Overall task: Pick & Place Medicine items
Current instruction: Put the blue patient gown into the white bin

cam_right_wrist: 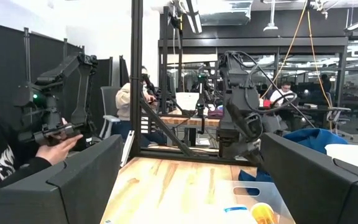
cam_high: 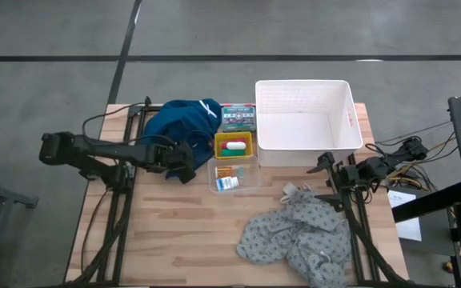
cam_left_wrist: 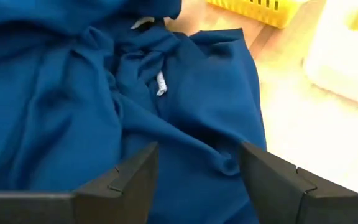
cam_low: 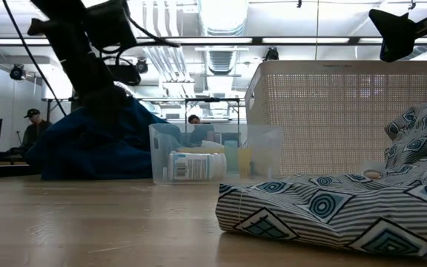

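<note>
On a wooden tabletop (cam_high: 174, 240), the left gripper (cam_high: 184, 162) hovers over the edge of a crumpled dark blue cloth (cam_high: 178, 122), its jaws spread apart with nothing between them, the blue folds filling the gap in the left wrist view. The medicine items sit in two small containers just beside that cloth, on the side toward the large white basket (cam_high: 304, 120): a yellow bin (cam_high: 234, 146) holding a white piece and a red-and-green one, and, touching it on the side away from the basket's back wall, a clear plastic box (cam_high: 234, 175) holding a white-and-blue bottle (cam_high: 227, 183) and a small orange pack (cam_high: 227, 171). From the low view the bottle (cam_low: 196, 165) lies on its side inside the clear box. A green printed box (cam_high: 238, 117) lies between the blue cloth and the basket. The right gripper (cam_high: 332, 172) waits raised near the basket's corner, jaws open and empty, above a grey patterned cloth (cam_high: 298, 236) heaped on the tabletop. People sit at desks in the room beyond.
</note>
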You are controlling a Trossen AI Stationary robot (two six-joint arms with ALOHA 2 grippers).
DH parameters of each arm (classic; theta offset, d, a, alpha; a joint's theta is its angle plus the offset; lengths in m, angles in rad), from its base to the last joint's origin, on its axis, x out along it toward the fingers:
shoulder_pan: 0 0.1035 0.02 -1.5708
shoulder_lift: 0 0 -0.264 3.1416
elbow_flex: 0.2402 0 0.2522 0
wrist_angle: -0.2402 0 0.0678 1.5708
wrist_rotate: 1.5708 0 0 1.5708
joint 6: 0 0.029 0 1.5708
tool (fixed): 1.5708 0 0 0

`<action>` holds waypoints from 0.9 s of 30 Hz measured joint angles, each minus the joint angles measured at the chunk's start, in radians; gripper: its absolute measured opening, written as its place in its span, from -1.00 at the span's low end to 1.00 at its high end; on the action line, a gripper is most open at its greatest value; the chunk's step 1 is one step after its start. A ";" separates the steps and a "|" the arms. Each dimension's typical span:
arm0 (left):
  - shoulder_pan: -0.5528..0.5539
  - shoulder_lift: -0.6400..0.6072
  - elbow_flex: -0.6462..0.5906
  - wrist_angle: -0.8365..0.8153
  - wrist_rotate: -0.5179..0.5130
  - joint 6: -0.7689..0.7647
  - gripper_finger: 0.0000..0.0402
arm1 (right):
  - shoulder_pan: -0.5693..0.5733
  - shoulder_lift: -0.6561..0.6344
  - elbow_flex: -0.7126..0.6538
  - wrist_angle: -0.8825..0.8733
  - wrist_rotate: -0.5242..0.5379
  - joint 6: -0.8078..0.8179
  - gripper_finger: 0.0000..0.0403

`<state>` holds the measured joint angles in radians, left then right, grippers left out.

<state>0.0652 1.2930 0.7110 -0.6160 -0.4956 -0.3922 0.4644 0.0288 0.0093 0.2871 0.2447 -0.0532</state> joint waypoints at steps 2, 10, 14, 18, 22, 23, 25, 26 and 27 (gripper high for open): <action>0.010 0.000 -0.015 0.028 0.019 0.001 0.12 | 0.000 0.000 0.000 0.000 0.000 0.000 0.88; 0.016 0.000 -0.120 0.155 0.047 0.004 0.12 | 0.000 0.000 0.000 0.000 0.000 0.000 0.88; 0.016 0.001 -0.130 0.151 0.052 0.009 0.12 | 0.000 0.000 0.000 0.000 0.000 0.000 0.88; 0.026 0.000 -0.092 0.108 0.031 0.080 0.12 | 0.000 0.000 0.000 0.000 0.000 0.000 0.88; 0.026 -0.002 -0.008 0.027 -0.043 0.154 0.12 | 0.000 0.000 0.000 0.000 0.000 0.000 0.88; 0.026 -0.002 0.011 0.005 -0.072 0.157 0.12 | 0.000 0.000 0.000 0.000 0.000 0.000 0.88; 0.026 -0.002 0.037 -0.024 -0.142 0.158 0.12 | 0.000 0.000 0.000 0.000 0.000 0.000 0.88; 0.026 -0.002 0.047 -0.033 -0.178 0.159 0.12 | 0.000 0.000 0.000 0.000 0.000 0.000 0.88; 0.026 -0.002 0.053 -0.038 -0.215 0.159 0.12 | 0.000 0.000 0.000 0.000 0.000 0.000 0.88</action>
<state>0.0914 1.2911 0.7637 -0.6538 -0.7102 -0.2334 0.4644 0.0284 0.0093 0.2871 0.2447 -0.0528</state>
